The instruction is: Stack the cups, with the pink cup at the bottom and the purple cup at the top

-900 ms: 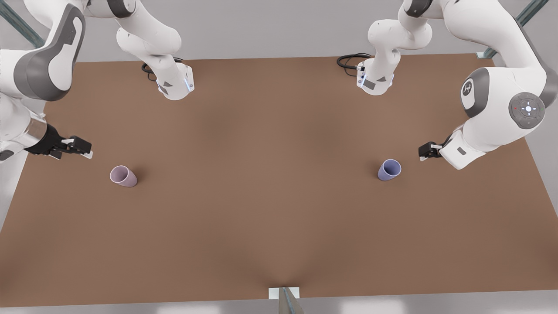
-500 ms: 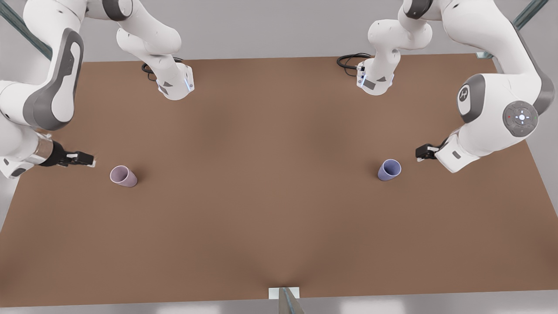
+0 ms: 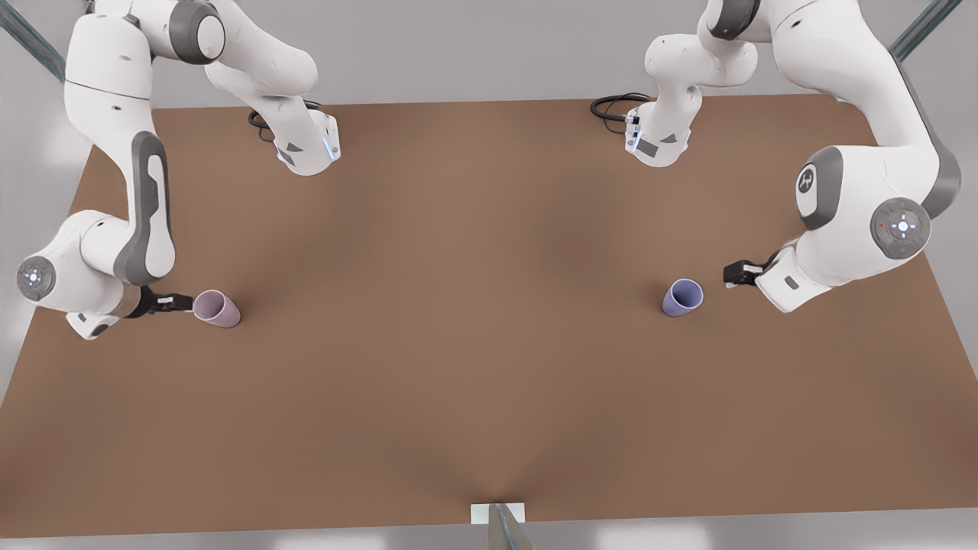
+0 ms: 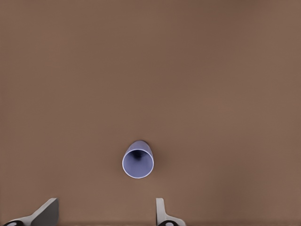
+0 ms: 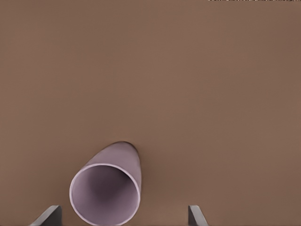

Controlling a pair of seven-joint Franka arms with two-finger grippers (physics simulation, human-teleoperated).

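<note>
Right gripper (image 3: pixel 183 305): hovering with fingers spread wide, its tips right at the pink cup (image 3: pixel 216 308).
Pink cup: standing upright on the table (image 3: pixel 489 344), mouth gaping just ahead of the right gripper.
Left gripper (image 3: pixel 731 275): fingers parted, sitting near the purple cup (image 3: pixel 682 297), not touching it.
Handling: both cups are looking light, rigid and smooth; I'd pinch across the tapered wall near the rim.
</note>
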